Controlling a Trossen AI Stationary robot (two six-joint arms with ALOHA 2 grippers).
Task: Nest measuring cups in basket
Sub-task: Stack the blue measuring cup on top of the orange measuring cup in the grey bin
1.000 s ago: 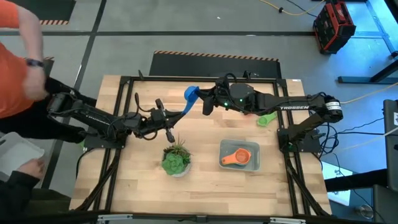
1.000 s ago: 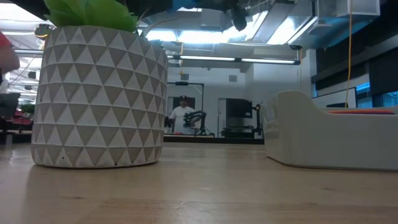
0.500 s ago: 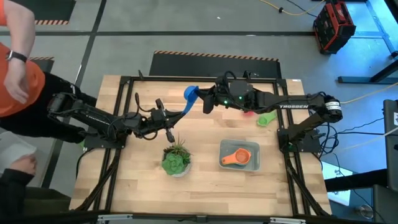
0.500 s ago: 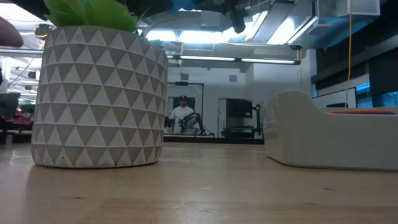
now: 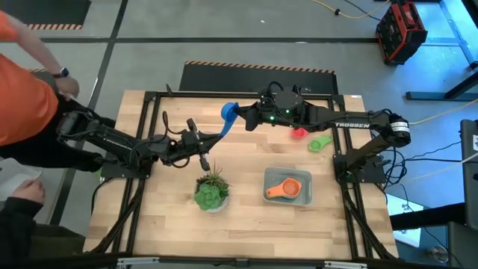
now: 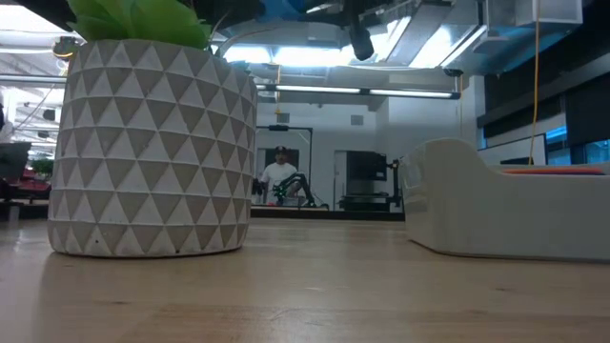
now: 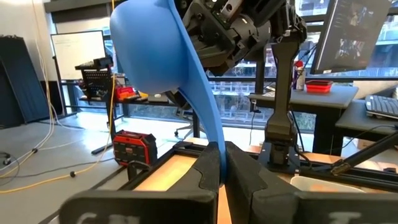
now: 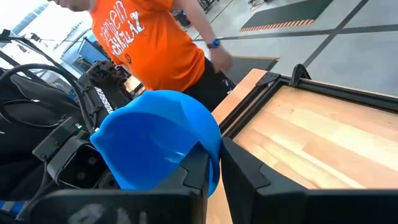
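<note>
Above the table's back edge: blue cup [image 5: 229, 113] is up in the air
Left gripper [image 5: 215, 139]: pinches its handle
Right gripper [image 5: 245, 122]: pinches its bowl rim
Basket [image 5: 302, 196]: holds orange cup [image 5: 283, 189]
Table [image 5: 246, 224]: red cup [image 5: 299, 133], green cup [image 5: 320, 143], plant [image 5: 211, 191]

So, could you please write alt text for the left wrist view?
The left hand, shut, grips the handle of a blue plastic measuring cup, its round bowl raised. The right arm's hand meets the cup from beyond.
</note>
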